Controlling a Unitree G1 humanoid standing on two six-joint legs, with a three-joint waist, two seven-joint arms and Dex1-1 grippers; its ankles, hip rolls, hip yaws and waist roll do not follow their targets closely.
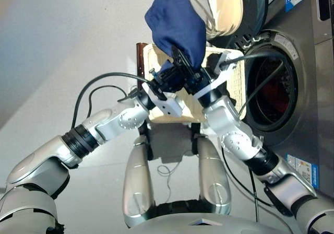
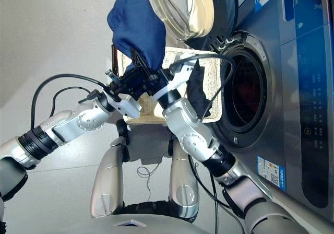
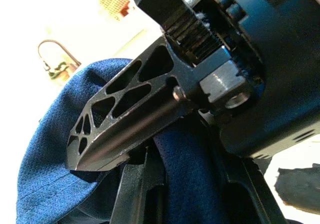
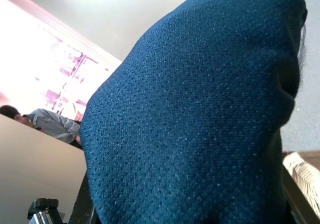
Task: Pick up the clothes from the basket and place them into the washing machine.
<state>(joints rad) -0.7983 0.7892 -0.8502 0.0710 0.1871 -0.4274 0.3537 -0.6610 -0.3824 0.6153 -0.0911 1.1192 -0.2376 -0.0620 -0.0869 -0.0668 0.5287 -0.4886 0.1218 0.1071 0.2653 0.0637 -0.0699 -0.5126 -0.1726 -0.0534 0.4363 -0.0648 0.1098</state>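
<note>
The navy blue garment (image 1: 176, 20) is held up as a bundle above the cream wicker basket (image 1: 166, 118). My right gripper (image 1: 181, 55) points up into the garment, one black finger lying along the cloth, and is open around it; blue cloth fills the right wrist view (image 4: 200, 114). My left gripper (image 1: 168, 73) meets it from the left and grips the garment's lower end (image 3: 185, 184). A black garment (image 2: 196, 90) lies in the basket. The washing machine (image 1: 308, 61) stands to the right with its drum open; something red (image 1: 271, 95) shows inside.
The round glass door (image 1: 224, 9) is swung open behind the raised garment. A dark brown post (image 1: 140, 56) stands at the basket's far left corner. Black cables (image 1: 104, 80) loop off both arms. A person (image 4: 50, 124) sits far off.
</note>
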